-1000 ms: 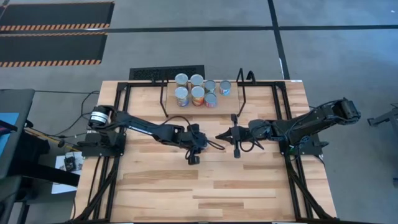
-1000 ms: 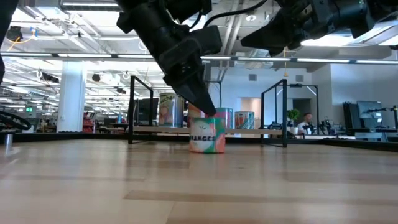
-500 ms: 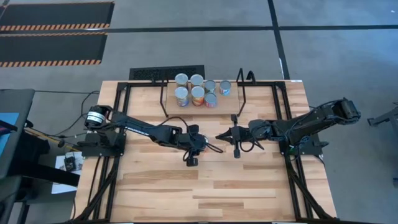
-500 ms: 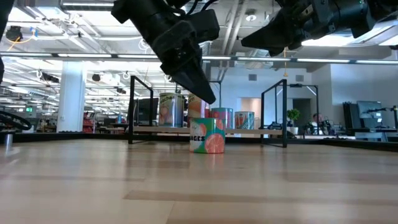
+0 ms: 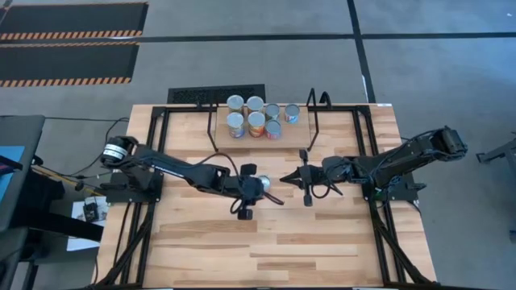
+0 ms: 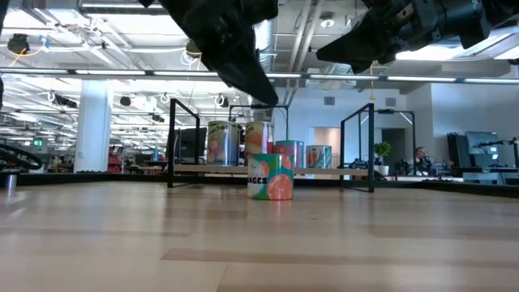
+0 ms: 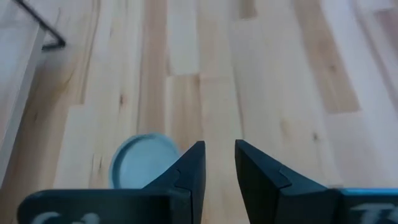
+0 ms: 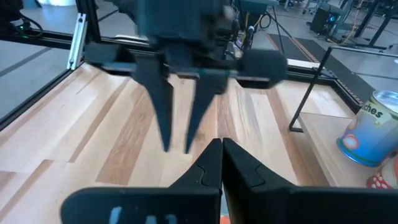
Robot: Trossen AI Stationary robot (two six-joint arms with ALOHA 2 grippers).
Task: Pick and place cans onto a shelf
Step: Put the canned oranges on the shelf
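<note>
Table carries shelf at far edge w/ seven cans grouped on it. Eighth can stands alone mid-table, just beside left gripper, outside its fingers, which are spread slightly, nothing btwn. Right gripper near, facing it, fingers pressed together.

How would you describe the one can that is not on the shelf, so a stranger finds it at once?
Find the plank-topped table, then its middle, in front of the shelf. There one can stands upright on the planks, beside the left gripper. Its green label shows orange fruit, and unlike the seven other cans it is off the shelf.
</note>
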